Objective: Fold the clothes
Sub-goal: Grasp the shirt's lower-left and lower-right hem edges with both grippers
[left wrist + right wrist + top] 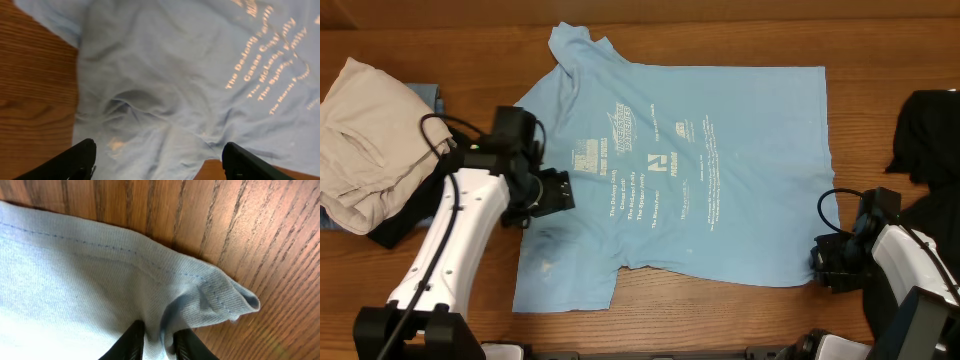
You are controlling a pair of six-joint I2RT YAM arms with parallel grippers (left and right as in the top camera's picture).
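Observation:
The clothes here are chiefly a light blue T-shirt (700, 180) with white lettering, lying spread flat on the wooden table (720, 320). My left gripper (556, 190) hovers over the shirt's left sleeve area. In the left wrist view it (159, 151) stands open, with wrinkled blue cloth (165, 75) beneath the fingers and nothing between them. My right gripper (823, 262) is at the shirt's lower right corner. The right wrist view shows it (159, 332) closing on a bunched fold of the hem (220, 297), with the cloth between both fingers but not yet pinched.
A pile of beige garments (365, 140) sits at the far left, with blue and black cloth under it. A black garment (925, 130) lies at the right edge, close behind my right arm. Bare wood shows along the front edge.

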